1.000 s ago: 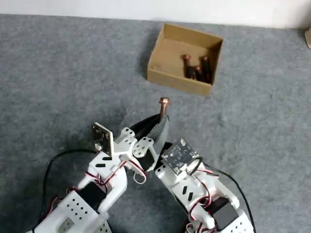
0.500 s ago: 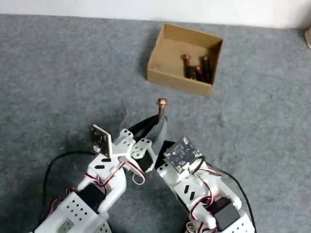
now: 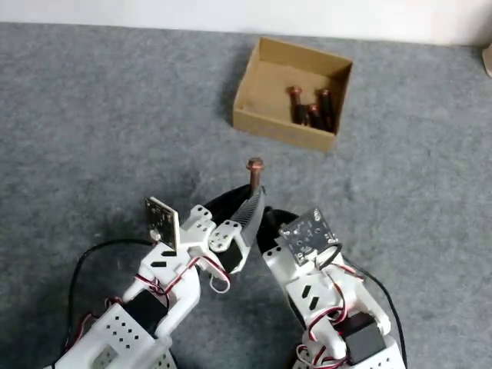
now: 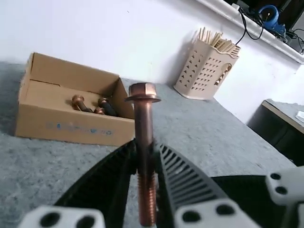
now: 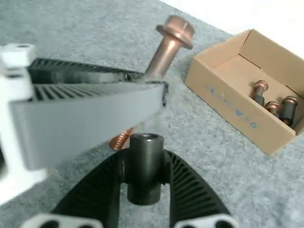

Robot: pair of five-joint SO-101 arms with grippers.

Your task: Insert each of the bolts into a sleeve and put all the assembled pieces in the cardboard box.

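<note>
A copper bolt (image 4: 143, 156) with a flanged hex head is clamped in my left gripper (image 4: 145, 156), head pointing up toward the cardboard box (image 3: 265, 115); from above the bolt (image 3: 254, 174) sticks out past the black fingers. My right gripper (image 5: 142, 166) is shut on a black sleeve (image 5: 144, 166), held upright with its open bore facing up, just below the bolt's threaded end (image 5: 121, 140). The left gripper's fingers (image 5: 90, 107) cross in front of it. The cardboard box (image 5: 237, 80) holds three assembled pieces (image 3: 311, 108).
Grey carpet covers the table. A perforated beige holder with sticks (image 4: 209, 69) stands by the white wall beyond the box. Both arm bodies (image 3: 231, 284) crowd the near middle of the table.
The right arm's wrist has shifted right and moved forward a little. The bolt head has moved slightly nearer, toward the arms.
</note>
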